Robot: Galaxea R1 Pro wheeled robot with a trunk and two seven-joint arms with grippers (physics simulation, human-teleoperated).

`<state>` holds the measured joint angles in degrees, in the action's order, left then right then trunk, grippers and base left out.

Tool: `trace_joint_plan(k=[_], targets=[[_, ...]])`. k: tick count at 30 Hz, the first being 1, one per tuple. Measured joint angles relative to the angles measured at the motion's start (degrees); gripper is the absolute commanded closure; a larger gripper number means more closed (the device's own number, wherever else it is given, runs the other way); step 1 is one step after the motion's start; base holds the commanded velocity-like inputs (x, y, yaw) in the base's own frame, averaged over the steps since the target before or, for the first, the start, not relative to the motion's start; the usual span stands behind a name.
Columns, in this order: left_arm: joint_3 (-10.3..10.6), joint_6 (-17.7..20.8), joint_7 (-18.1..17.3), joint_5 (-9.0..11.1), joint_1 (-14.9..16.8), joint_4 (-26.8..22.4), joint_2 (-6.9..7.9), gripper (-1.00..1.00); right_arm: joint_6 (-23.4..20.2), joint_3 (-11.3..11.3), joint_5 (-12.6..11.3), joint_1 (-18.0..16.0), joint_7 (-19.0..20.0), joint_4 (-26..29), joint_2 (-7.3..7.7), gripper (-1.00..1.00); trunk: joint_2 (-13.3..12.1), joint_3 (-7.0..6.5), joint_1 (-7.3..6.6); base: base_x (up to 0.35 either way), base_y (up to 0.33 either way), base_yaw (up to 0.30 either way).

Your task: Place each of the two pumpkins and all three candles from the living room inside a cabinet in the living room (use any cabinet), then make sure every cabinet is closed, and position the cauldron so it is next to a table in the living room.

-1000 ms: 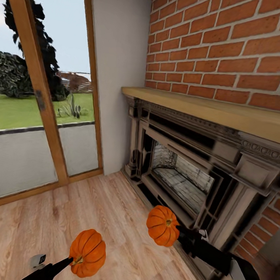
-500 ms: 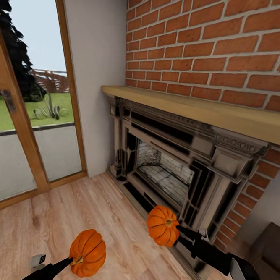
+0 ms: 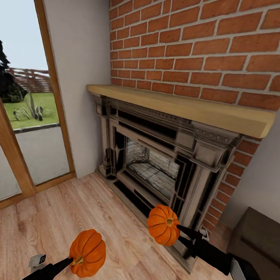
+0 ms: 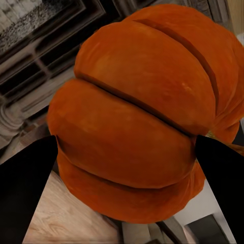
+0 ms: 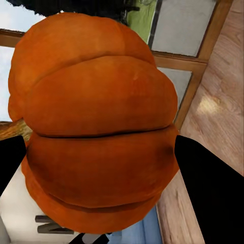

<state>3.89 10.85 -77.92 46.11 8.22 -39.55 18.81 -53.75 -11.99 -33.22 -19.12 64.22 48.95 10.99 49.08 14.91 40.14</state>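
Two orange ribbed pumpkins are held above the plank floor. My left gripper [image 3: 75, 260] is shut on one pumpkin [image 3: 88, 253] at the head view's bottom centre-left; the left wrist view has that pumpkin [image 4: 137, 122] between black fingers [image 4: 23, 188]. The other pumpkin [image 3: 163, 225] is held by my shut right gripper [image 3: 178, 235] in front of the fireplace; it is seen close up as the pumpkin [image 5: 96, 122] in the right wrist view. A dark brown low cabinet [image 3: 258, 240] edges in at the lower right. Candles, cauldron and table are out of view.
An ornate stone fireplace [image 3: 154, 166] with a pale wooden mantel [image 3: 180, 106] stands against the red brick chimney [image 3: 206, 48]. A wood-framed glass door [image 3: 18, 139] looks onto a garden at the left. Light plank floor [image 3: 67, 210] lies open between them.
The whole head view has swung to the right: door and fireplace slid left and the dark cabinet came in at the lower right. Both pumpkins stay held in the same places in the picture.
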Motion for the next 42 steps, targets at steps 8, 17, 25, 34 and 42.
trace_joint_plan(k=[8,17,25,34,42], targets=[[0.0,0.0,0.02,0.0,0.0,0.01,0.0,1.0,0.0,-0.02,-0.02,0.0,-0.01,0.0,0.04,1.0,0.0,0.0,0.0,-0.007,0.0,-0.005],[0.0,0.0,0.02,0.0,0.01,0.02,0.0,1.0,-0.02,-0.01,-0.07,0.0,0.06,0.01,0.0,1.0,0.0,-0.14,-0.01,0.0,0.0,-0.084],[0.0,0.0,-0.02,0.0,0.01,0.0,0.0,1.0,0.02,0.0,0.02,0.0,-0.01,0.0,0.0,1.0,0.0,-0.54,-0.01,0.0,0.0,-0.243],[0.0,0.0,0.0,0.0,0.01,0.0,0.0,1.0,0.13,0.01,0.19,0.01,-0.02,-0.01,0.0,1.0,0.0,-1.0,-0.01,0.0,0.0,-0.26],[0.0,0.0,0.07,0.0,0.0,-0.01,-0.07,1.0,-0.01,-0.03,-0.03,0.0,0.05,0.0,0.0,1.0,0.0,-1.14,0.0,0.0,0.0,-0.09]])
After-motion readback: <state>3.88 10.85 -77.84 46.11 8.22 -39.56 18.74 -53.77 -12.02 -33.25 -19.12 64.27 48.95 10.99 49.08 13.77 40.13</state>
